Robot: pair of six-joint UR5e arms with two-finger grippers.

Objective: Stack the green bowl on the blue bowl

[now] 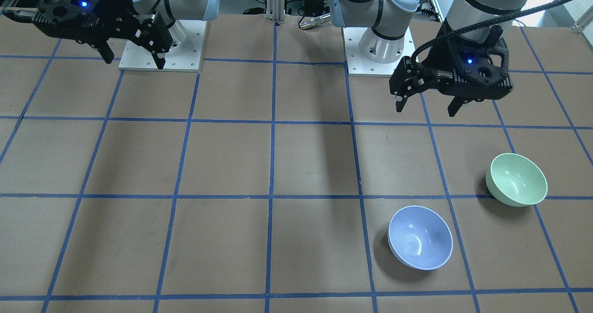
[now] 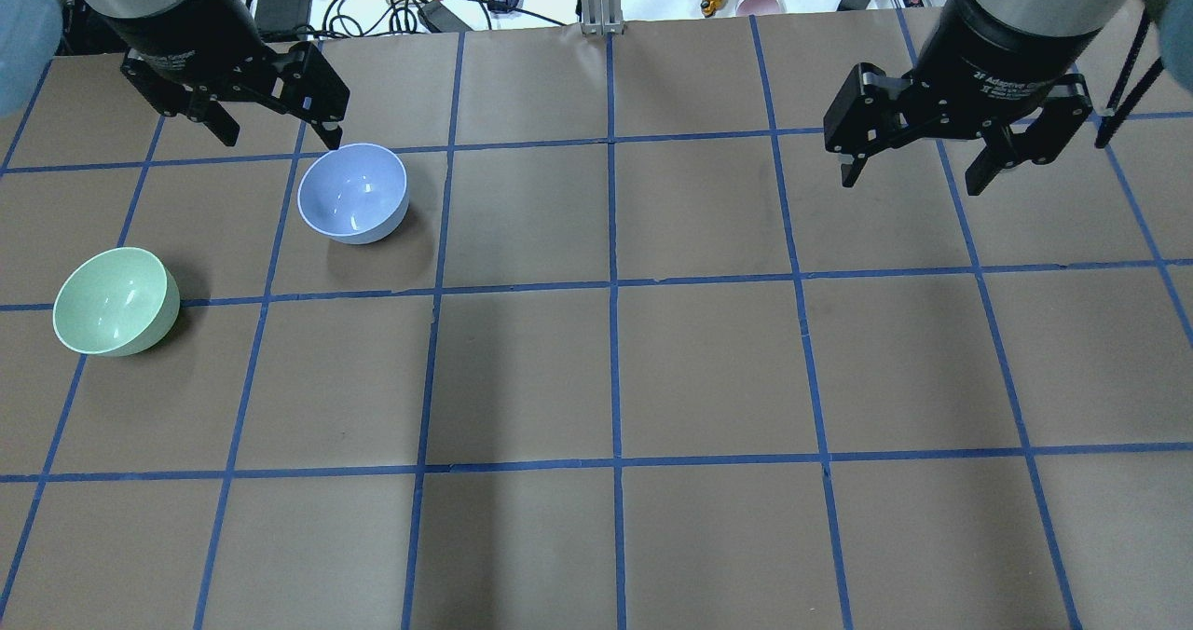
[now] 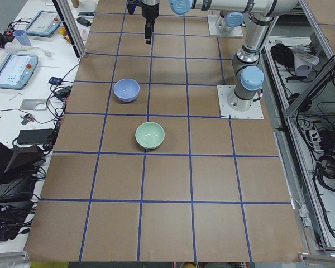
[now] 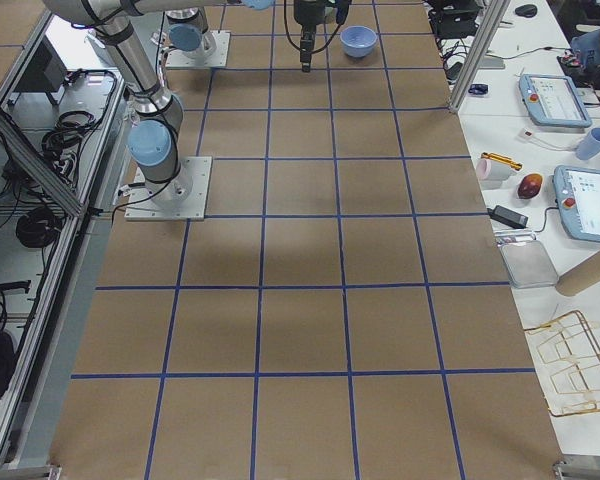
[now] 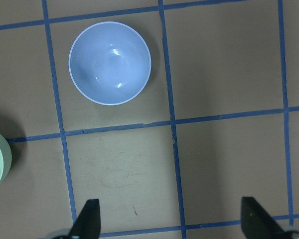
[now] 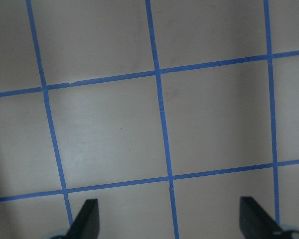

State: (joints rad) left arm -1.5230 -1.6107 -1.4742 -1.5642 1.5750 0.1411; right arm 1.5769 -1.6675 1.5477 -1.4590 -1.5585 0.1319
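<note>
- Green bowl [image 1: 516, 179], seen from the front-facing camera, sits upright and empty on the table [image 1: 231, 155], on the robot's left side, its near edge over a line of the blue tape [image 1: 272, 165] grid. The blue bowl [image 1: 420, 237] stands upright in the next square, farther from the robot's base and apart from the green one. The left gripper [image 1: 426, 108] hangs above the table between its base and the bowls, with its jaws wide apart and nothing in them. The right gripper [image 1: 135, 59] hangs over the other side of the table, also spread and empty.
- Overhead, both bowls lie in the left half. The green bowl is near the picture's left edge, and the blue bowl is farther forward and nearer the middle. One fingertip of the left gripper shows just beyond the blue bowl's far rim. The right gripper is well apart from both bowls.
- From the left end of the table, the green bowl is the nearer of the two and the blue bowl stands beyond it. Bare table lies between them.
- From the right end, the blue bowl shows at the far end of the table.
- Left wrist camera: the blue bowl fills the upper left, open side up. A slice of the green bowl is cut off at the left edge. Two fingertips at the bottom stand wide apart over bare table.
- Right wrist camera: two fingertips, wide apart, stand over table and tape lines.
</note>
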